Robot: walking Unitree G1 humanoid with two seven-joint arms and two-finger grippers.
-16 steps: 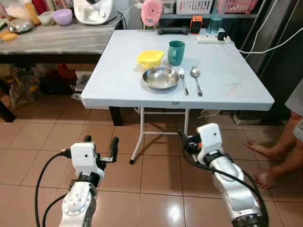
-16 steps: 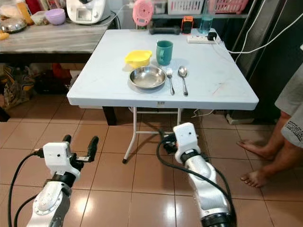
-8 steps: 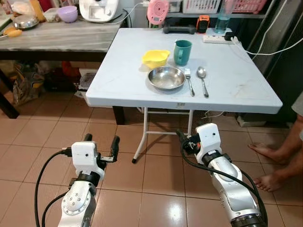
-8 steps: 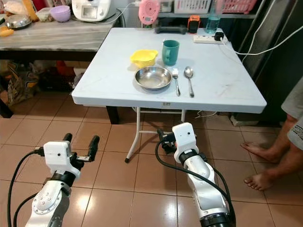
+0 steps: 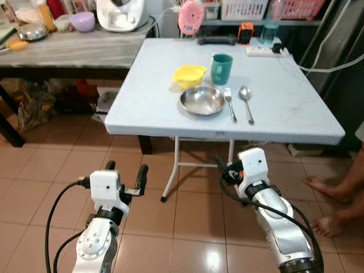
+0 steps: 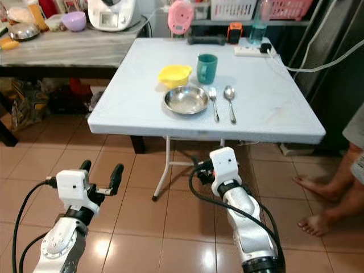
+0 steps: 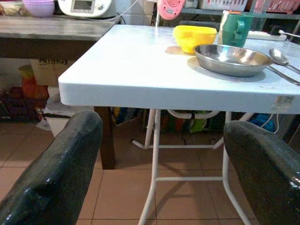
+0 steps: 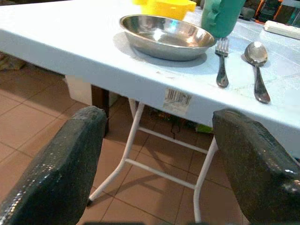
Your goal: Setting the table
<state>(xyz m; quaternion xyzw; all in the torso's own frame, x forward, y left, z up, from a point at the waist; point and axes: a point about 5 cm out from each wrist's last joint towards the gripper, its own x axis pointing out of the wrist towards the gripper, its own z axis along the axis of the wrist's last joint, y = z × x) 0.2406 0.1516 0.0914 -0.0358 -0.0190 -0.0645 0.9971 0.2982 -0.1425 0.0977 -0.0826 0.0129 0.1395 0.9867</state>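
Observation:
On the white folding table (image 5: 153, 96) a steel plate (image 5: 202, 100) lies near the front edge. A fork (image 5: 230, 104) and a spoon (image 5: 246, 103) lie side by side to its right. A yellow bowl (image 5: 189, 75) and a teal mug (image 5: 221, 68) stand just behind it. My left gripper (image 5: 125, 172) is held at about table height, short of the table, open and empty. My right gripper (image 5: 223, 172) is held in front of the table's front edge; its fingers (image 8: 70, 173) stand open in the right wrist view, with the plate (image 8: 166, 35) beyond them.
A grey counter (image 5: 68, 51) with a purple bowl (image 5: 83, 21) and a white appliance (image 5: 123, 12) stands at the left. A power strip (image 5: 264, 50) and cables lie at the table's back. A person's bare feet (image 5: 327, 190) are on the tiles at the right.
The whole picture has shifted: the table sits slightly lower and to the right, so the camera moved. Both arms keep their pose, and the tableware has not moved.

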